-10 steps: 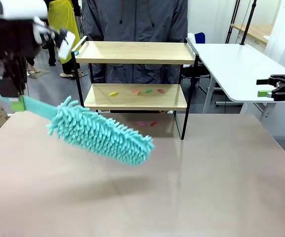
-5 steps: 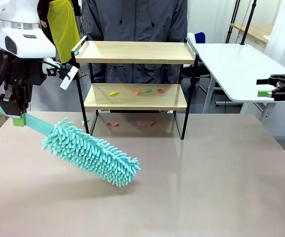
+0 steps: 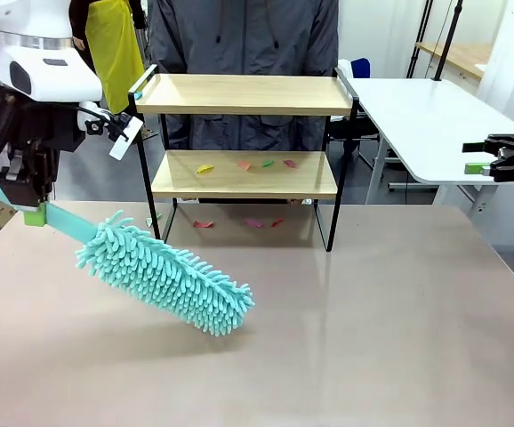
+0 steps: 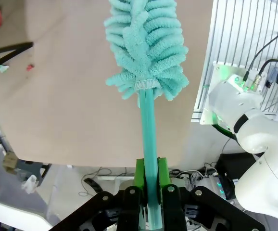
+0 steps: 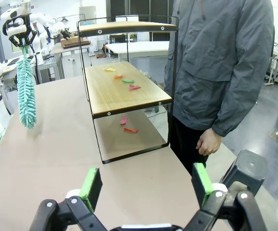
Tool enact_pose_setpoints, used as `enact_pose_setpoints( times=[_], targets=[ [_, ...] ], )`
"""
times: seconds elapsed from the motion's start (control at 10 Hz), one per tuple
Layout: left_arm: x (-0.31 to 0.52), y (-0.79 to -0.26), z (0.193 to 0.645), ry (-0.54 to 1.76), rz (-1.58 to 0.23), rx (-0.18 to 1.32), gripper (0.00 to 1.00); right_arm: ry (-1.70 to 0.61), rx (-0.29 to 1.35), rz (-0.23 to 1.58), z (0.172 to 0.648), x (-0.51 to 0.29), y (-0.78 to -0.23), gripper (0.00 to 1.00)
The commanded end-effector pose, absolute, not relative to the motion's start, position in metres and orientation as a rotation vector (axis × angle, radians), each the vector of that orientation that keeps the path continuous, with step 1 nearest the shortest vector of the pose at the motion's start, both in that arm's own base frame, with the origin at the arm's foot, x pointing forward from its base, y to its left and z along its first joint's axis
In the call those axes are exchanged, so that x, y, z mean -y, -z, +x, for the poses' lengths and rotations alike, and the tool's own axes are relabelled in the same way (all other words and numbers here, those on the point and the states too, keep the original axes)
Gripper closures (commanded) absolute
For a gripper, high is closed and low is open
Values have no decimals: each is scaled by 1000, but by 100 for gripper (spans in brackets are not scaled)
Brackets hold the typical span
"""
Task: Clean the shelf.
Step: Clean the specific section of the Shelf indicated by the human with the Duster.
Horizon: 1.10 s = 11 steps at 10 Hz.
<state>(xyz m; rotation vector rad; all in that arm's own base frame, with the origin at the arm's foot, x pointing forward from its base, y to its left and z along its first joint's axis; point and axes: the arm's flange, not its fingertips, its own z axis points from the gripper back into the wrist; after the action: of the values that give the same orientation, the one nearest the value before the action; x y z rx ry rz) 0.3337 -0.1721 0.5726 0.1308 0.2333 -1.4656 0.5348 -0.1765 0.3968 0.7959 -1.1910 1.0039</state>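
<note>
The shelf (image 3: 244,173) stands at the table's far side; its lower board (image 5: 124,94) carries several small coloured scraps (image 3: 244,165), and more scraps (image 3: 255,222) lie on the table beneath it. My left gripper (image 3: 33,213) is shut on the handle of a teal fluffy duster (image 3: 164,277), whose head slants down above the table, left of and in front of the shelf. In the left wrist view the green pads (image 4: 140,179) clamp the handle of the duster (image 4: 147,45). My right gripper (image 3: 488,157) hangs open at the far right, off the table; its fingers (image 5: 92,185) hold nothing.
A person in a grey jacket (image 3: 239,40) stands right behind the shelf, a hand (image 5: 207,142) hanging at the side. A white table (image 3: 417,116) stands at the back right. The large beige tabletop (image 3: 328,329) spreads in front of the shelf.
My left arm has lowered the duster; the head now hangs lower above the table. In the last half second almost nothing moved.
</note>
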Motion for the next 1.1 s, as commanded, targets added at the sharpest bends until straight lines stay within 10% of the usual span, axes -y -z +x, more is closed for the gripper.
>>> enact_pose_setpoints(
  times=[0.0,1.0],
  targets=[
    [171,-576,333,1459,126,-238,87,-1008,1193,792,535,175,-399,0],
    [171,-576,333,1459,126,-238,87,-1008,1193,792,535,175,-399,0]
  ],
)
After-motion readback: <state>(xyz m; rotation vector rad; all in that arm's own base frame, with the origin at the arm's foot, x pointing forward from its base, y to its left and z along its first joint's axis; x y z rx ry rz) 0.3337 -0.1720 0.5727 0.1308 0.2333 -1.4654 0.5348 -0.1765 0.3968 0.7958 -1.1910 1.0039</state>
